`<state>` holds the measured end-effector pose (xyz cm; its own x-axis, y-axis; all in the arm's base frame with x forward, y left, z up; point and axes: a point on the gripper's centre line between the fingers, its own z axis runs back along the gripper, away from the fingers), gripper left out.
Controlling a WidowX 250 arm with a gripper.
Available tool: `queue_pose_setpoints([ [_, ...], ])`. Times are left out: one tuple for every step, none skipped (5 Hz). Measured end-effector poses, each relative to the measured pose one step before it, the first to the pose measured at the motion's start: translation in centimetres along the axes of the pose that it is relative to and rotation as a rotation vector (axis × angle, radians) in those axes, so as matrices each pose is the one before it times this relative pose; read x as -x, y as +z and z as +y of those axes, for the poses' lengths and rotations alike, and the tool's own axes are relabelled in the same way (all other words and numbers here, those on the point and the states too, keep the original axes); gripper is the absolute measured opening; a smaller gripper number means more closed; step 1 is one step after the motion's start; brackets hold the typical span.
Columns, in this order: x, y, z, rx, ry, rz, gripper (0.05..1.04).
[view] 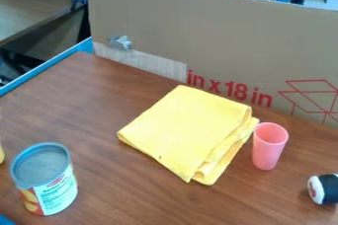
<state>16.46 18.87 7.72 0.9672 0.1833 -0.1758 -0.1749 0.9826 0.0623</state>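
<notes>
"What's on the table (pixel 99 95)?"

"A soft yellow cloth (pixel 188 128), folded into uneven layers, lies mid-table on smooth wood grain. Just right of it stands a pink cup (pixel 268 152), flaring toward its open mouth."

"Anything in the cup?"

"Can't tell. The round can (pixel 49 187) at lower left has a grey top covering its contents."

"And the gripper?"

"Can't tell if it's released or grasping. A stubby black-and-white roll (pixel 324 189) lies at the right edge."

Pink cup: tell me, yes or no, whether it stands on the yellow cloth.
No, the pink cup stands upright on the wooden table, beside the folded yellow cloth.
</notes>
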Motion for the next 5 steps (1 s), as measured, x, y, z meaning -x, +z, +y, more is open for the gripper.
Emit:
queue_pose_setpoints([
  [-0.147,0.205,0.267,0.0168,0.0128,-0.0189,0.193],
  [0.144,-0.003,-0.303,0.0406,0.0190,-0.0006,0.120],
  [-0.002,0.160,-0.339,0.0470,0.0031,-0.0200,0.106],
  [-0.427,2.928,-2.165,0.0045,-0.0254,-0.0981,0.106],
  [-1.257,2.635,-5.596,-0.0142,-0.1298,-0.0574,0.106],
])
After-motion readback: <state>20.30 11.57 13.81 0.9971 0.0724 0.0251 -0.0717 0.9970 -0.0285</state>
